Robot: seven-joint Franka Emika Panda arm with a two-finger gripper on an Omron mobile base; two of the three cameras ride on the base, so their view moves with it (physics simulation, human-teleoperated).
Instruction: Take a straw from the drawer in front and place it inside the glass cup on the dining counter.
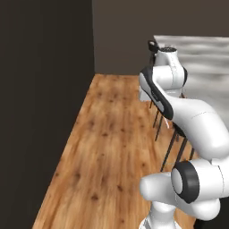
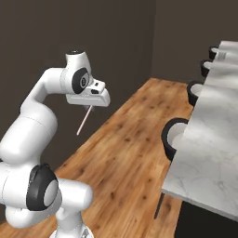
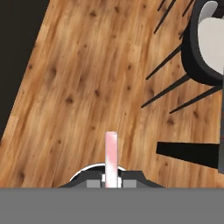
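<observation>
Item one on my screens: the gripper (image 2: 88, 106), carried high on the arm over open floor, its jaws clamped tight onto the straw (image 2: 83, 120). From the right base camera I see that pale pink-white stick hanging below the hand, slanting down and to the left, its lower end free in the air against the dark wall (image 2: 56, 37). Through the hand camera the straw (image 3: 111, 158) rises straight up between the finger tips (image 3: 93, 183), pinched near its base, with the wooden floor (image 3: 87, 87) far beneath it. Item two: the dining counter (image 2: 209, 144), a white grey-veined marble slab along the right of the right base view, well apart from the hand. Item three: black round-backed stools (image 2: 174, 137) with pale seats, tucked in a row along the counter's near edge; one stool (image 3: 205, 43) and its thin dark legs show at the upper right of the hand camera. From the left base camera the arm covers the hand.
</observation>
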